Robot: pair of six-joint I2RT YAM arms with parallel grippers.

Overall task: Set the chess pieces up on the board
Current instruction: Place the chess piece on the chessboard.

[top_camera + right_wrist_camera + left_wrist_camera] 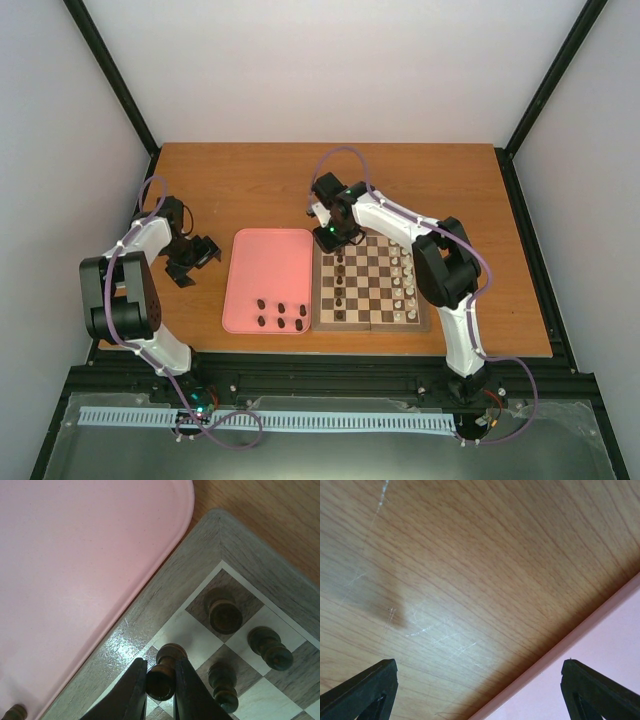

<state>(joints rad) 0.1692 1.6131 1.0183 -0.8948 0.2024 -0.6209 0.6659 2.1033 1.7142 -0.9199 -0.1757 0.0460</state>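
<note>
Right end effector [160,682] is clamped on a dark piece [169,655] near the board's [250,565] corner, just beside the tray [75,570]. Left end effector [479,666], fingers apart, hangs over the surface [470,555].

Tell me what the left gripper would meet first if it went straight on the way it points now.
The left gripper would probably meet the bare wooden table, close beside the pink tray; nothing shows in between.

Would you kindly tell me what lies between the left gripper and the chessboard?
Between the left gripper and the board lies the pink tray, a few dark chess pieces at its near end; the top view shows it.
</note>
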